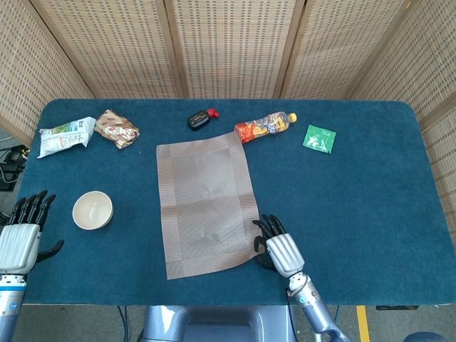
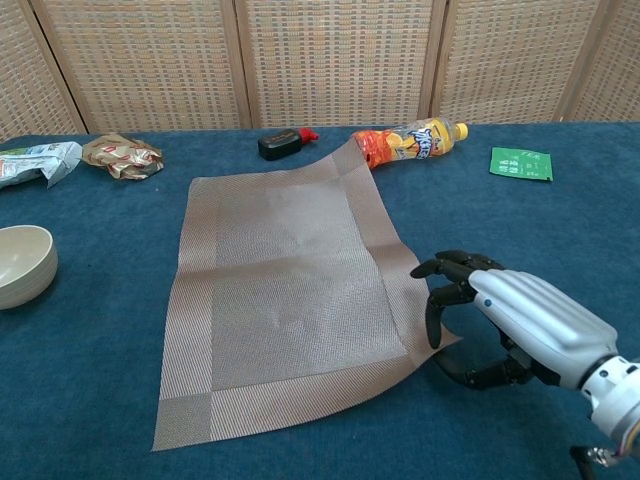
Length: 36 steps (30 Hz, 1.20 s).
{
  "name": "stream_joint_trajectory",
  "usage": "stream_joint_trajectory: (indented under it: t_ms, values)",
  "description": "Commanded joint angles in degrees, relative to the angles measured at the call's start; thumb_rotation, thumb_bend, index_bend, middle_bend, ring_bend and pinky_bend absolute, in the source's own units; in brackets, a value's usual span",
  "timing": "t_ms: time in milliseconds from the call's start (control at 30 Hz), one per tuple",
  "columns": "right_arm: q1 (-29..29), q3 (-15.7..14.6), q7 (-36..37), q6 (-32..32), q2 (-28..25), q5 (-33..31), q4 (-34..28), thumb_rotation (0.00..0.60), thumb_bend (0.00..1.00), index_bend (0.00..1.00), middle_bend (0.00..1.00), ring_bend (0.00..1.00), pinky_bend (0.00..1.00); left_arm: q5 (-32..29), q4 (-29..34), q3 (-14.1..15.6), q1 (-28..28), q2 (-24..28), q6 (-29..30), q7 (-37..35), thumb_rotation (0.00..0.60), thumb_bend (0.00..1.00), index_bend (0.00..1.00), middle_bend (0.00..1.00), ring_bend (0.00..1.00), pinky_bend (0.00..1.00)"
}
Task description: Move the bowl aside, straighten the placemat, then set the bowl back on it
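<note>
The brown woven placemat (image 1: 206, 203) (image 2: 285, 290) lies slightly skewed mid-table, its far right corner raised against a bottle. My right hand (image 1: 276, 246) (image 2: 520, 325) is at the mat's near right corner. Its fingers (image 2: 440, 300) curl down over the mat's edge and the thumb lies under the slightly lifted corner, pinching it. The cream bowl (image 1: 92, 210) (image 2: 20, 265) stands empty on the blue cloth, well left of the mat. My left hand (image 1: 19, 239) hovers near the front left edge with fingers spread, holding nothing. The chest view does not show it.
An orange drink bottle (image 1: 265, 127) (image 2: 410, 142) lies at the mat's far right corner, a black and red device (image 1: 201, 118) beside it. Two snack packs (image 1: 117, 128) (image 1: 66, 135) sit far left, a green packet (image 1: 319, 138) far right.
</note>
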State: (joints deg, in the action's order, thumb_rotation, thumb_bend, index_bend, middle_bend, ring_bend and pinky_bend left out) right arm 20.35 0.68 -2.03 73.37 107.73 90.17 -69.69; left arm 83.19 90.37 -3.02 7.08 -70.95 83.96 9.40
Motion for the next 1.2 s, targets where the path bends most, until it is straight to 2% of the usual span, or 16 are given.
stream_joint_trajectory:
  t_ms: [33,300,500,967,1200]
  values:
    - [-0.1,0.0,0.0,0.0,-0.1,-0.1,-0.2,0.600,0.57,0.60,0.23,0.00,0.00,0.1,0.0,0.0,0.0,0.0,0.1,0.0,0.600,0.21,0.04,0.00,0.00,0.00]
    - [-0.5,-0.5,0.4,0.7,-1.4,0.2,-0.7,0.600,0.57,0.62,0.24,0.00,0.00,0.2,0.2,0.1,-0.1,0.0,0.1,0.3,0.600,0.21,0.04,0.00,0.00,0.00]
    - [-1.1,-1.0,1.5,1.4,-4.2,0.6,-2.4,0.600,0.57,0.65,0.25,0.00,0.00,0.2,0.4,0.1,-0.1,0.1,0.0,0.4,0.600,0.21,0.04,0.00,0.00,0.00]
    - [-4.0,-4.0,4.4,6.3,-16.6,3.7,-9.3,0.600,0.56,0.69,0.29,0.00,0.00,0.2,0.7,0.2,-0.1,-0.1,-0.1,1.5,0.600,0.21,0.04,0.00,0.00,0.00]
    - [-5.4,-5.0,3.9,7.7,-21.6,4.1,-8.3,0.600,0.56,0.70,0.30,0.00,0.00,0.3,0.9,0.1,-0.1,-0.1,0.2,1.6,0.600,0.21,0.04,0.00,0.00,0.00]
